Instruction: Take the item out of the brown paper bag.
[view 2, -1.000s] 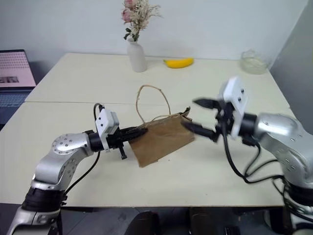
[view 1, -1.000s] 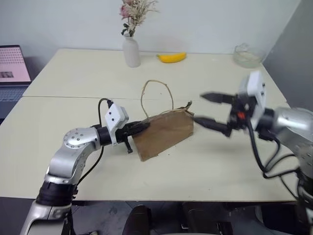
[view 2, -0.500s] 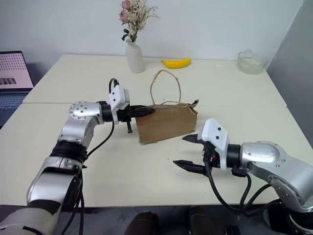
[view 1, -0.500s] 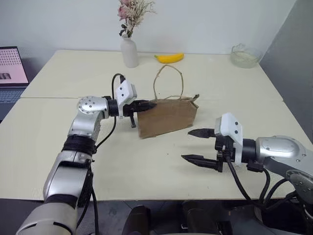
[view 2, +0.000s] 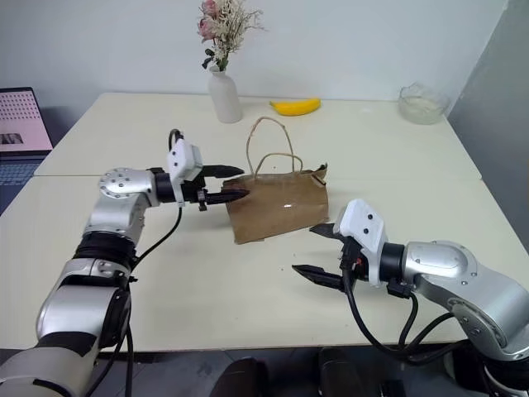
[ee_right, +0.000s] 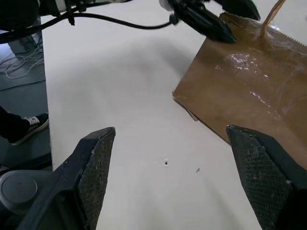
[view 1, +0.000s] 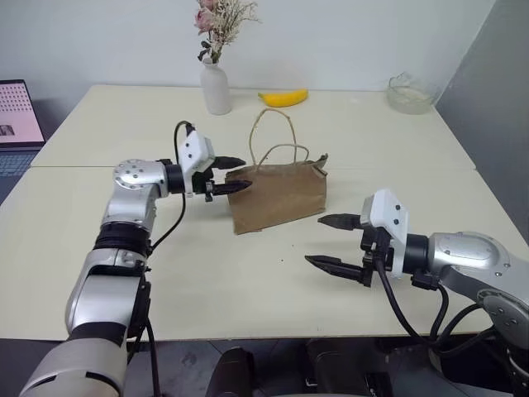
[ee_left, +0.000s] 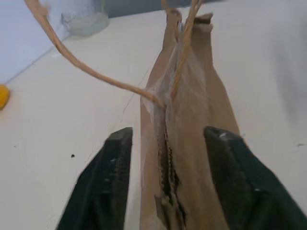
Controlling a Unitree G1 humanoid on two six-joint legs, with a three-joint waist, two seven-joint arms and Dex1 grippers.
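The brown paper bag [view 1: 279,197] stands upright mid-table, its two cord handles [view 1: 275,139] sticking up. The item is hidden inside it. My left gripper [view 1: 236,175] is open at the bag's upper left end. In the left wrist view the bag's narrow folded end [ee_left: 192,110] sits between the fingers [ee_left: 108,177] with a gap on each side. My right gripper [view 1: 325,242] hangs open and empty above the table, in front of the bag's right end and apart from it. The right wrist view shows the bag [ee_right: 244,81] and the left gripper [ee_right: 229,20] beyond it.
A yellow banana [view 1: 283,98], a white vase of dried flowers [view 1: 216,89] and a glass bowl [view 1: 408,92] stand along the far side of the table [view 1: 207,281]. A laptop [view 1: 16,116] sits at the far left. A seam crosses the table behind the bag.
My left gripper raised the tilted bag upright by its end, then opened, and now straddles that end. My right arm sank towards the near table edge and has since kept still.
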